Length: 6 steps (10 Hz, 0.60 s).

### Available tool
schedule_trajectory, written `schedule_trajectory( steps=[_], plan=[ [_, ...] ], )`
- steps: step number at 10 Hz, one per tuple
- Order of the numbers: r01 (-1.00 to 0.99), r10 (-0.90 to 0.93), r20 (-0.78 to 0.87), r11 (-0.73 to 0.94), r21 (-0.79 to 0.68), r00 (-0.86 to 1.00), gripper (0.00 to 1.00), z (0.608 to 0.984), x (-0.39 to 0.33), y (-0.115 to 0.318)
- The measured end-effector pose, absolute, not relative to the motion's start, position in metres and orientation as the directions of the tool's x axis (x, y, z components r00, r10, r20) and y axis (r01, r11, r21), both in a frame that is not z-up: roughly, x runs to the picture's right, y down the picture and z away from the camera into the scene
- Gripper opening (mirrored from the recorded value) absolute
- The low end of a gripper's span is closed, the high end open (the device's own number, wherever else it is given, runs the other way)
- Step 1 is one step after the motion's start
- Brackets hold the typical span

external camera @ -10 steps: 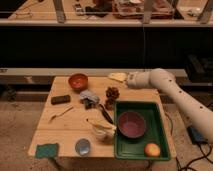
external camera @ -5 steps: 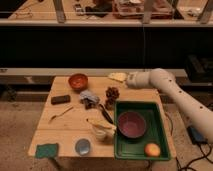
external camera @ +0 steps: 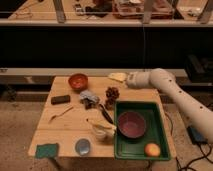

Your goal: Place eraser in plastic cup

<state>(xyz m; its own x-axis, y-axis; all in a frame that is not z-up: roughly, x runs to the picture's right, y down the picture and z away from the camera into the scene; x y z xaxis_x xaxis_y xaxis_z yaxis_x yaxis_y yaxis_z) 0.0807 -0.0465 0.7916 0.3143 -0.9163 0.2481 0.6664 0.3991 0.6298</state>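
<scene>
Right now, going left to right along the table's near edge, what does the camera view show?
First the teal-green flat square pad, small round grey-blue plastic cup, round orange object in the green tray. The gripper hangs farther back, right of centre.

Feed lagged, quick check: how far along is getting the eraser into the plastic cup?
Nothing looks done yet. The eraser lies flat on the table, left side, near the orange bowl; the plastic cup sits at the near edge without it. The gripper hovers over the far edge, apart from both. Left: reach, grasp, carry, release.
</scene>
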Motion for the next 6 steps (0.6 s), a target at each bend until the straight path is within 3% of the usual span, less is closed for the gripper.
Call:
schedule_trajectory(
  steps=[6],
  plan=[
    [0.672, -0.92, 0.239, 0.39, 0.63, 0.309, 0.8, 0.7901, 0.081, -0.0497]
  ],
)
